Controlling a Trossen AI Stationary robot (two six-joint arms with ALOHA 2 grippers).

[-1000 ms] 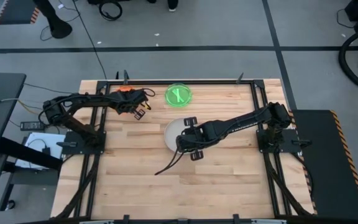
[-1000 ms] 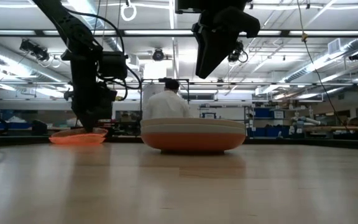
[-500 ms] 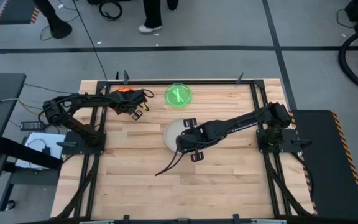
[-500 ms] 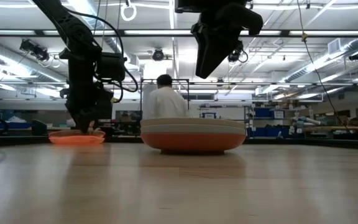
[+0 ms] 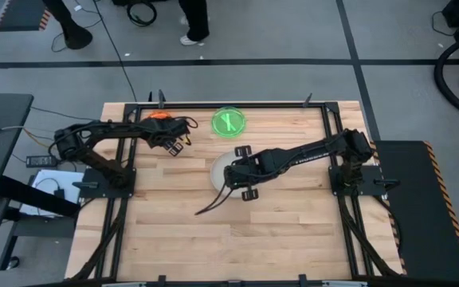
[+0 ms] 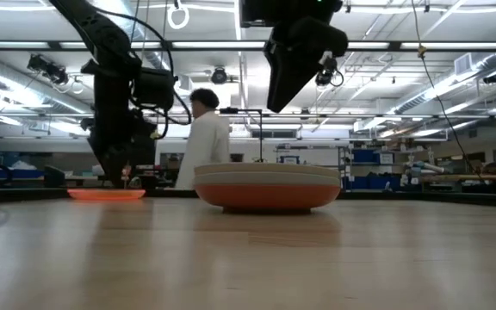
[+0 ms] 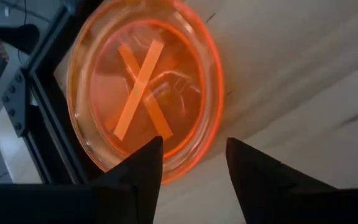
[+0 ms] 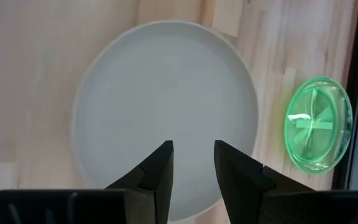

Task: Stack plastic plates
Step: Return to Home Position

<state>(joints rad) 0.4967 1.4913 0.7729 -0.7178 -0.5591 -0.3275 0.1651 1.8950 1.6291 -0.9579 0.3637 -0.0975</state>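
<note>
A small translucent orange plate [image 7: 145, 93] lies flat on the table near its far left corner [image 5: 159, 116]. My left gripper [image 7: 192, 146] hangs just above the plate's rim, open and clear of it [image 6: 126, 176]. In the middle stands a stack of larger plates [image 6: 268, 185]: red-orange at the bottom, beige above it, a pale one [image 8: 166, 112] on top. My right gripper [image 8: 193, 146] hovers well above the stack [image 6: 278, 95], open, with nothing between its fingers. A small green plate [image 5: 229, 122] rests on the table at the far edge.
A black metal frame [image 5: 237, 104] runs along the table's edges, close to the orange plate. A dark cable [image 5: 213, 209] trails from my right arm onto the wood. A person in white [image 6: 203, 138] walks in the room behind. Bare wood fills the near half.
My left gripper has let go of the orange plate and risen a little. The plate's raised edge has dropped, and it now lies flat on the table. My right gripper has drifted slightly toward the table's left above the stack.
</note>
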